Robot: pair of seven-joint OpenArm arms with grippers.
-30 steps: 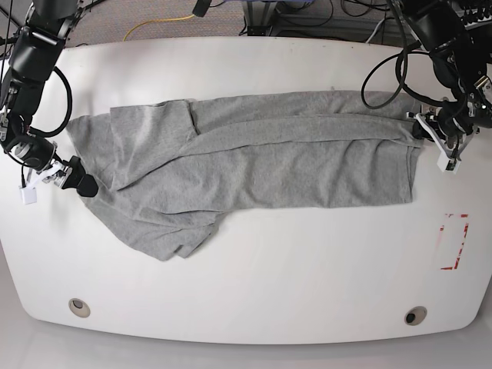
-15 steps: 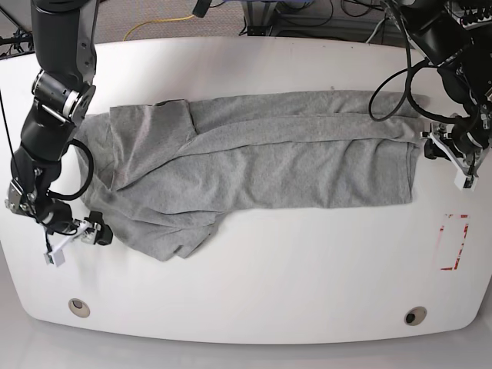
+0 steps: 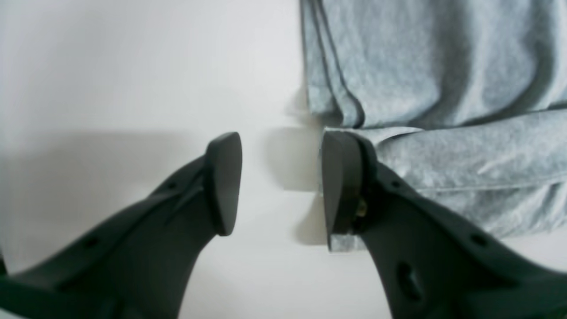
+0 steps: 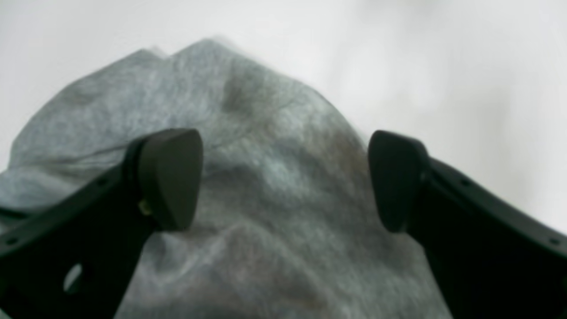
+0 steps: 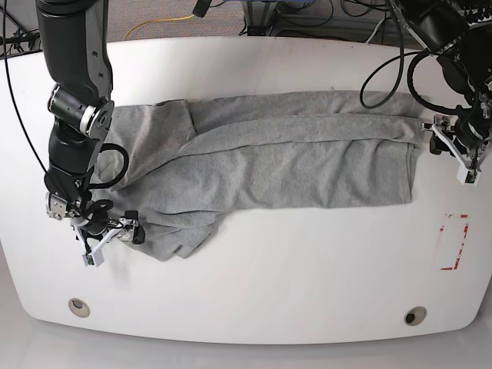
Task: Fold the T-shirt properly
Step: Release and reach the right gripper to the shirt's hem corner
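Observation:
The T-shirt (image 5: 261, 157) lies plain grey side up on the white table (image 5: 307, 261), folded into a long band, with a rumpled lower-left corner. No lettering shows. My right gripper (image 5: 131, 232) is at that lower-left corner. In the right wrist view it (image 4: 283, 177) is open wide, with the grey cloth (image 4: 274, 221) under and between its fingers. My left gripper (image 5: 432, 138) is at the shirt's right edge. In the left wrist view it (image 3: 281, 184) is open over bare table, and one finger (image 3: 339, 186) hovers well above the shirt's edge (image 3: 443, 88).
A red-marked rectangle (image 5: 453, 242) is on the table at the right. Two round holes (image 5: 79, 307) (image 5: 416, 316) sit near the front edge. Cables, one of them yellow (image 5: 157, 23), lie behind the table's back edge.
My right gripper has moved down the shirt's left side to its lower-left corner. My left gripper has stayed near the shirt's right edge, shifting only slightly.

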